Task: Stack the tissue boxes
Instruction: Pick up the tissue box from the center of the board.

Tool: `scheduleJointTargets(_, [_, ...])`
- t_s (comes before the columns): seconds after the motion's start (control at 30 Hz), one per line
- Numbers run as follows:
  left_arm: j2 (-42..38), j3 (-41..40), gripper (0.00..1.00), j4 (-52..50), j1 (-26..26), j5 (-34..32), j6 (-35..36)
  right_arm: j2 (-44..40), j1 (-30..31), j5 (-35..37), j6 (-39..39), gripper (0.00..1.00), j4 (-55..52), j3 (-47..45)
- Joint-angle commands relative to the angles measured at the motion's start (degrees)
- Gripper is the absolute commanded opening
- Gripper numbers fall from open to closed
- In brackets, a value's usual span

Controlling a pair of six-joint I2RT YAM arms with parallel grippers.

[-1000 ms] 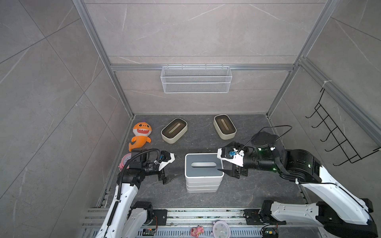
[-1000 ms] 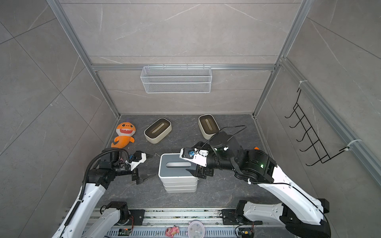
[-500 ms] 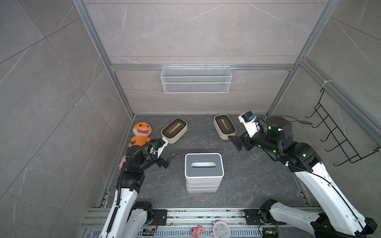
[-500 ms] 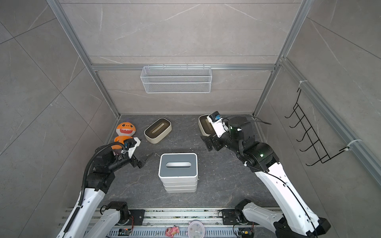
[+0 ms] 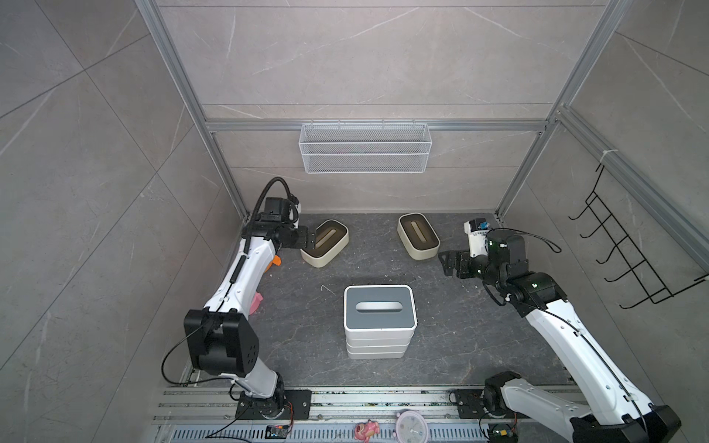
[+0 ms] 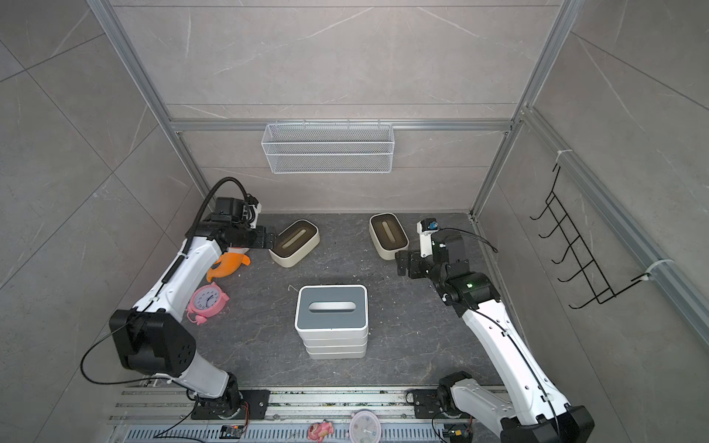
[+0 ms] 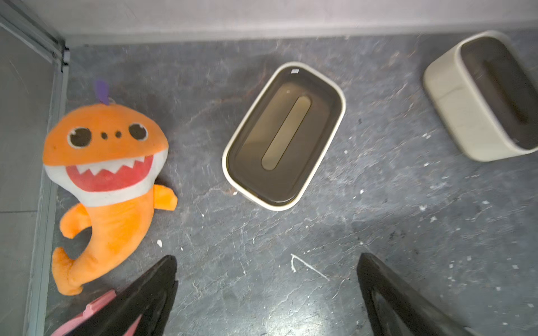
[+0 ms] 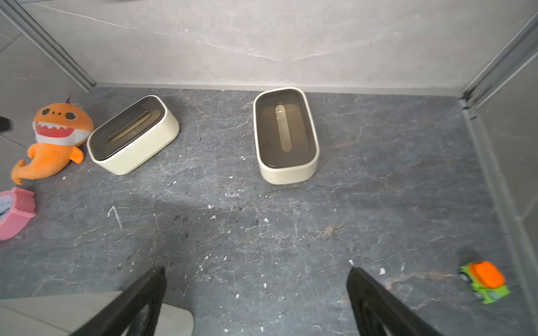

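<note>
The left gripper (image 7: 266, 259) and right gripper (image 8: 256, 269) gape empty near two cream boxes at the table's (image 5: 460, 345) back edge, left box (image 5: 325, 248) and right box (image 5: 418, 237). Best straddle one across its narrow width, then carry it onto the grey-lidded stack (image 5: 380, 312) at centre

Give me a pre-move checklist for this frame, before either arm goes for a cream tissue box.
1. Left gripper and right gripper both open and empty: ok.
2. Grey lid atop the white stack bare, ready to take a box: ok.
3. Cream tissue box by the left gripper upright, lid on, untouched: ok.
4. Cream tissue box by the right gripper upright, lid on, untouched: ok.
5. Shark plush lying apart from the nearer cream box: ok.
6. Open jaws wide enough to span a cream box: cannot tell.
</note>
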Motion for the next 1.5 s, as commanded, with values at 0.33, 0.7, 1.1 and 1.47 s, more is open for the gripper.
scheduleJointTargets(0.33, [27.23,23.91,0.83,-7.65,-6.14,-4.85,11.3,-6.31,-0.01,-17.74,1.1,1.0,3.23,-4.29])
scheduleJointTargets(0.7, [34.45,30.05,0.75,-7.83,-5.95,-2.57,15.42,-4.19,-0.03,-33.13,4.39,0.99,5.57,1.22])
scheduleJointTargets(1.1, [42.23,37.47,0.69,-8.63,-5.7,2.69,18.09,0.89,-0.04,-26.51,5.96,0.99,6.74,2.38])
scheduleJointTargets(1.47, [43.63,38.49,0.63,-9.03,-5.38,2.85,18.4,2.79,-0.02,-27.01,4.68,0.99,5.92,3.55])
